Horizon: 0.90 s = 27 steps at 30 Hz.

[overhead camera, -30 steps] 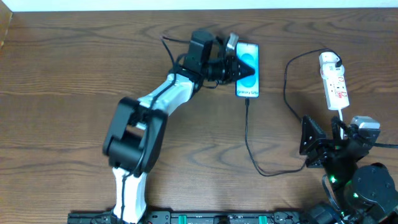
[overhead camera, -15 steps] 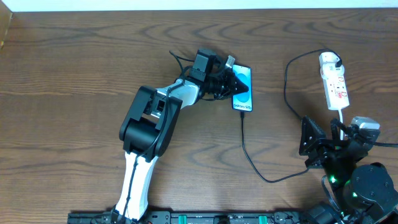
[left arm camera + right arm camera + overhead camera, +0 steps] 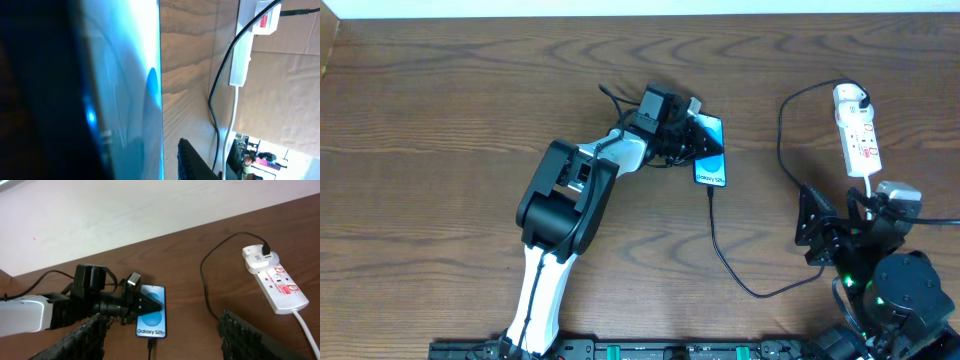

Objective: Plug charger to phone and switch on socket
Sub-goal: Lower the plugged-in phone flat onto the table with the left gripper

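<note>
We log the charger (image 3: 718, 235) seemingly seated in the phone (image 3: 712, 165) under our left pincer (image 3: 698, 135), whose grip we cannot tell; the socket (image 3: 860, 135), just beyond our wide, empty right pincer (image 3: 833, 222), awaits switching.

The table (image 3: 440, 120) is brown wood with a strong wavy grain and a dull, faintly satin finish. The phone (image 3: 712, 172) has a glossy glass screen that catches reflections in the left wrist view. The socket (image 3: 858, 135) is smooth white plastic with printed red markings, and its adapter (image 3: 260, 260) is the same slightly shiny white plastic. The charger cable (image 3: 779, 130) looks like matt black rubber. The left arm (image 3: 535, 290) wears smooth white and black plastic shells. The fingers (image 3: 85, 340) of the right gripper (image 3: 162, 317) are matt black with a rough, ridged face.
</note>
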Each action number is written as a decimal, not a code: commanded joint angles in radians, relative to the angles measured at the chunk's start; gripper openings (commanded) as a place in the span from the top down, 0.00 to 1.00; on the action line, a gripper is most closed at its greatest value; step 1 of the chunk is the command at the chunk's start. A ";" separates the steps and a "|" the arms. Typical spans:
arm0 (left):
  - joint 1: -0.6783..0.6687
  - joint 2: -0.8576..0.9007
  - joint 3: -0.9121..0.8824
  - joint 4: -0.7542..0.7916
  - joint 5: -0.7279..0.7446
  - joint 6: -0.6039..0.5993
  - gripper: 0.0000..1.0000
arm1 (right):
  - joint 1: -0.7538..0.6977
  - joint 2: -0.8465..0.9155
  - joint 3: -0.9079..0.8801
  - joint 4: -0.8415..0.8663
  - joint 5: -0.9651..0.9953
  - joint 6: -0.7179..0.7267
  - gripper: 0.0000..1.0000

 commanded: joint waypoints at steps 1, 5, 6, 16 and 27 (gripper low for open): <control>-0.005 -0.014 0.013 -0.016 -0.029 0.049 0.73 | -0.006 0.005 0.010 -0.001 0.014 0.011 0.30; -0.005 -0.014 0.013 -0.024 -0.051 0.098 0.66 | -0.006 0.005 0.010 -0.002 0.014 0.011 0.30; -0.005 -0.014 0.013 -0.034 -0.070 0.106 0.65 | -0.006 0.005 0.010 -0.002 0.014 0.011 0.30; -0.009 -0.014 0.012 -0.208 -0.242 0.188 0.53 | -0.006 0.005 0.010 -0.008 0.014 0.011 0.28; -0.013 -0.014 0.011 -0.249 -0.243 0.316 0.51 | -0.006 0.006 0.010 -0.026 0.010 0.042 0.26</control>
